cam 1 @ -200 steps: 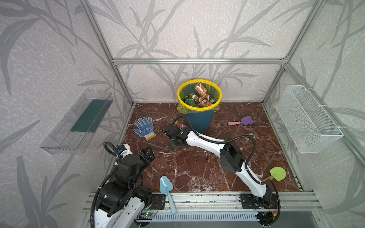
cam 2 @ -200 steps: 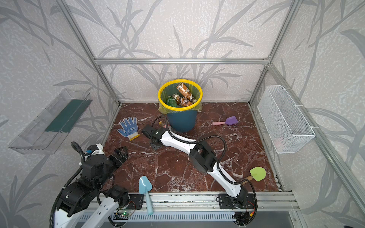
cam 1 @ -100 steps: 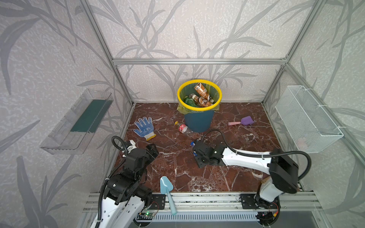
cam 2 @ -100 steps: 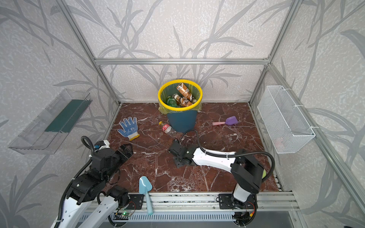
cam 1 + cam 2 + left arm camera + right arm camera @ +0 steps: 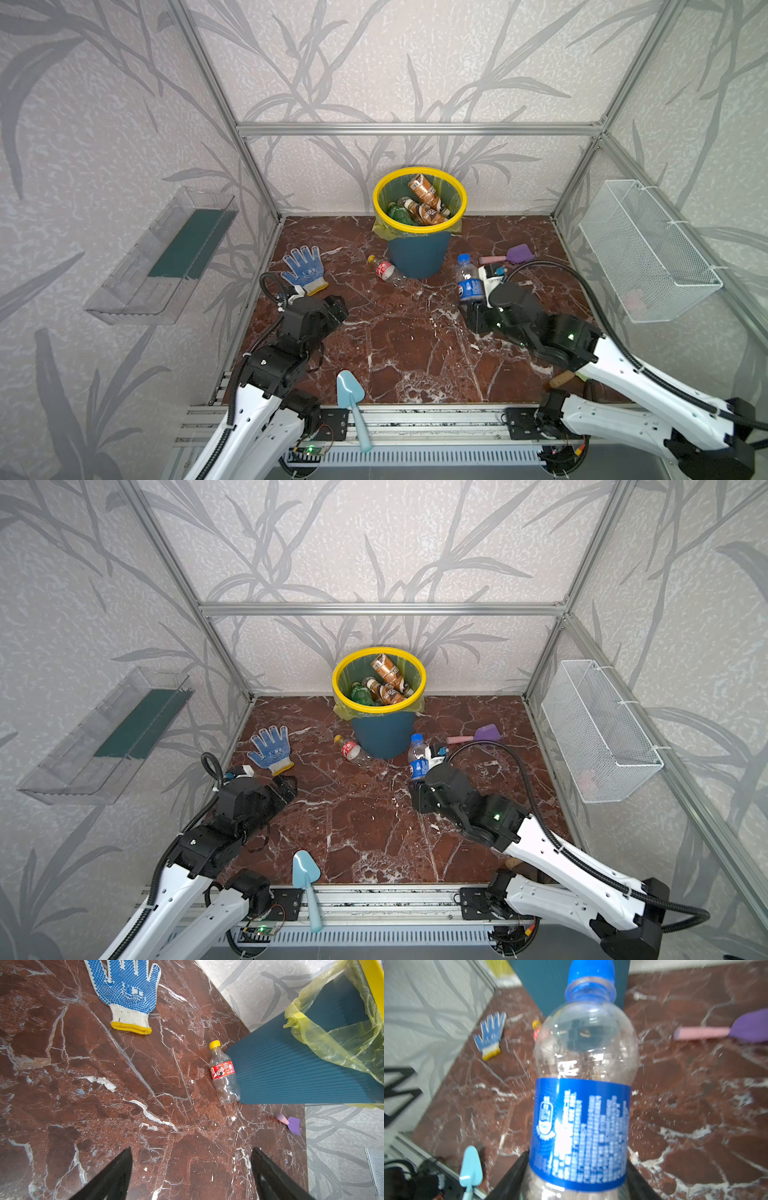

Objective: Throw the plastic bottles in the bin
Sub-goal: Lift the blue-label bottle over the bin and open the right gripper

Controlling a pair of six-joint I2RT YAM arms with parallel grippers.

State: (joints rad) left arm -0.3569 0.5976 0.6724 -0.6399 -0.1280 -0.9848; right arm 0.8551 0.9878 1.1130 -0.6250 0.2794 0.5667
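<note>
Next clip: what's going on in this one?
Plastic bottles are being cleared off the marble floor into a yellow-rimmed bin. The right gripper is closed on a blue-labelled bottle, held upright just in front of the bin. The left gripper is open and empty, pointed toward a red-labelled bottle lying right beside the bin's base. Several brown and green bottles are already inside the bin.

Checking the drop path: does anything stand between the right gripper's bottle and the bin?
Nothing visible. The bottle, held by the right gripper, is just beside the bin, with nothing between them; its mouth is uncovered.
</note>
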